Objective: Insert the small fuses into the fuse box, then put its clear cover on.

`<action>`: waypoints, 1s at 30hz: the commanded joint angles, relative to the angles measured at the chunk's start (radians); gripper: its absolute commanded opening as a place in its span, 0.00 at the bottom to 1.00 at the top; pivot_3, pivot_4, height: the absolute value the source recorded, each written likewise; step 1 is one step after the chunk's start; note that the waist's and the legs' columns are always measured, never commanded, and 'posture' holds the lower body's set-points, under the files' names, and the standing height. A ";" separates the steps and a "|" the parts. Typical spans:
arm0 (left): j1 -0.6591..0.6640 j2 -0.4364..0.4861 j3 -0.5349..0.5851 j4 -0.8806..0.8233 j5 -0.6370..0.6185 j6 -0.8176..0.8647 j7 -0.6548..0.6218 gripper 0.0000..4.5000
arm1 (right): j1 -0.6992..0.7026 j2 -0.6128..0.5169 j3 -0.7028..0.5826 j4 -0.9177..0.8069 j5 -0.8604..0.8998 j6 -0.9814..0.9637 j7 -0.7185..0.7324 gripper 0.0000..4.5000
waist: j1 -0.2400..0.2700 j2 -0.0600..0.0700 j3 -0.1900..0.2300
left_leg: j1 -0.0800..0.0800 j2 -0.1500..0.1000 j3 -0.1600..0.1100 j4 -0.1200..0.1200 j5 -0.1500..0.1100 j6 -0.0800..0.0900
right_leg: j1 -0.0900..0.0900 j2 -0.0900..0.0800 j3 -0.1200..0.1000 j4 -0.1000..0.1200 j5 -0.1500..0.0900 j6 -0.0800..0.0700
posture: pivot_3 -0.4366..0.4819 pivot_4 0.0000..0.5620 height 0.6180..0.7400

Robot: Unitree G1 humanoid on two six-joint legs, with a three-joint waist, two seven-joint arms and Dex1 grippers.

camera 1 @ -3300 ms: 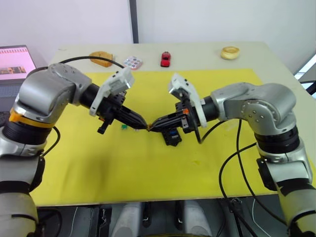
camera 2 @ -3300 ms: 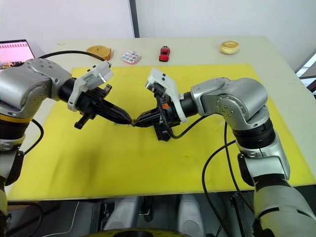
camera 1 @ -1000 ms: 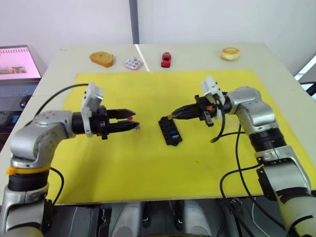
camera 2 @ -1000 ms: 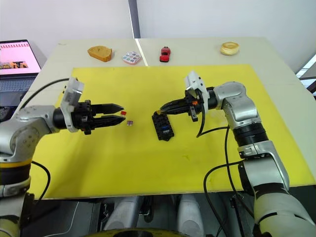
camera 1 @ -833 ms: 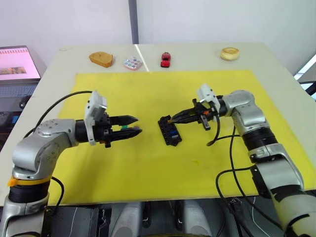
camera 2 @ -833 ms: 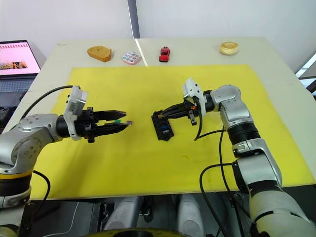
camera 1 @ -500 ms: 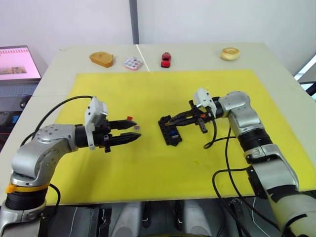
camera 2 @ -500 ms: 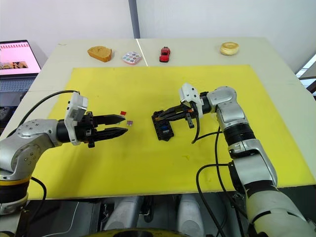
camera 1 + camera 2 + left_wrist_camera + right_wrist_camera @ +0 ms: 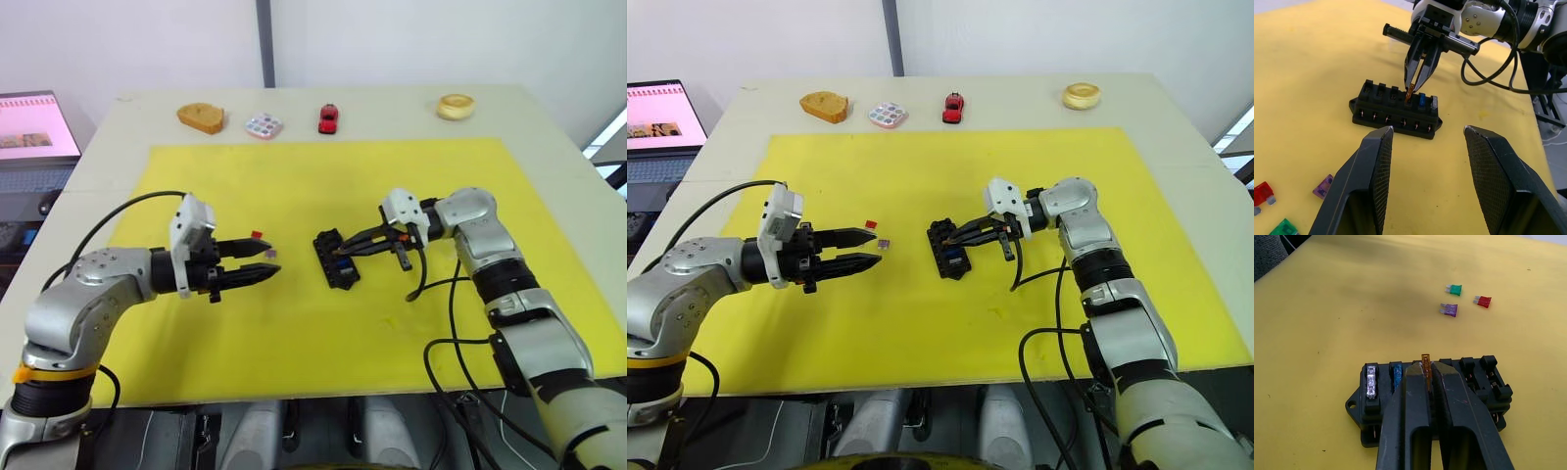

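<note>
The black fuse box lies mid-mat, with a grey fuse and a blue fuse seated at one end. My right gripper is shut on an amber fuse, held upright at a middle slot of the box. To the box's left my left gripper hovers open, nothing between its fingers. Loose red, purple and green fuses lie on the mat near it. The clear cover lies on the mat behind my right gripper, partly hidden by the arm.
A yellow mat covers the table. Along the far edge sit a red toy car, a small paint palette, a bread-like piece and a round ring. A laptop stands at far left.
The grippers met tip to tip at first, then drew apart. Over the last second my right gripper held the amber fuse nearly still at the fuse box. The left gripper opened, moving lower and turning.
</note>
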 commanded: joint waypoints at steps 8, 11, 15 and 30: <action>-0.006 0.001 -0.009 -0.021 -0.002 -0.027 0.027 0.54 | 0.000 0.009 -0.009 -0.022 -0.003 -0.005 0.010 0.00 | 0.000 0.000 0.000 | 0.001 0.000 0.000 0.000 0.000 0.000 | 0.000 0.000 0.000 0.000 0.000 0.000 | 0.48 0.27 1.00; -0.010 -0.001 -0.012 -0.016 -0.004 -0.026 0.034 0.54 | 0.009 0.018 -0.007 -0.031 -0.004 0.008 0.001 0.00 | 0.000 0.000 0.000 | 0.001 0.000 0.000 0.000 0.000 0.000 | 0.000 0.000 0.000 0.000 0.000 0.000 | 0.48 0.27 1.00; -0.012 0.003 -0.018 -0.010 -0.003 -0.030 0.035 0.54 | 0.008 0.017 -0.015 -0.047 0.009 0.050 0.002 0.00 | 0.000 0.000 0.000 | 0.001 0.000 0.000 0.000 0.000 0.000 | 0.000 0.000 0.000 0.000 0.000 0.000 | 0.48 0.27 1.00; -0.006 -0.014 -0.045 0.004 0.014 -0.051 0.061 0.54 | 0.028 -0.020 0.012 -0.072 0.004 0.150 0.016 0.00 | 0.001 0.000 0.000 | 0.001 0.000 0.000 0.000 0.000 0.000 | 0.000 0.000 0.000 0.000 0.000 0.000 | 0.48 0.27 1.00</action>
